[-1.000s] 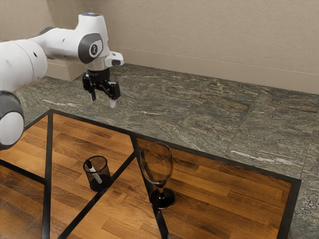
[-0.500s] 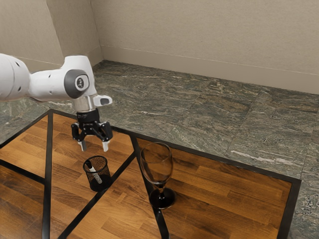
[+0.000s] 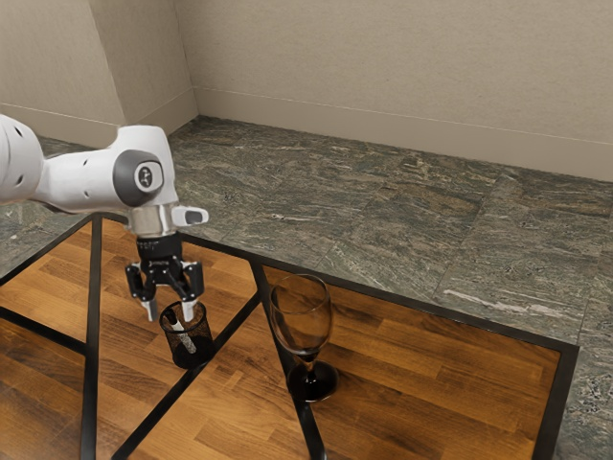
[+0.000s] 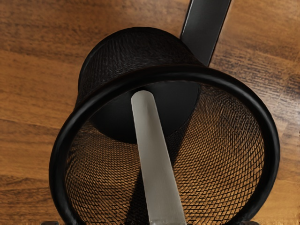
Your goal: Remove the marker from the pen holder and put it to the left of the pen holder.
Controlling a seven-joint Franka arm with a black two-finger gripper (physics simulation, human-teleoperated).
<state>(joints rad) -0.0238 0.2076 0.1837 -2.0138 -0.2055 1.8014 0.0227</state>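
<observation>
Gripper [image 3: 170,316], fingers apart, hangs above the pen holder [image 4: 168,73]; the marker [image 4: 153,154] below looks light, stiff, slick: pinch its upper end.

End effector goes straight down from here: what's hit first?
Likely the pen holder: the end effector, open, points down at it, one fingertip seemingly near the rim. Depth is unclear, so the marker inside might come first.

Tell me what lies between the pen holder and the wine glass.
In the exterior view, only wooden tabletop with black strips in it; no object stands between the pen holder and the wine glass.
</observation>
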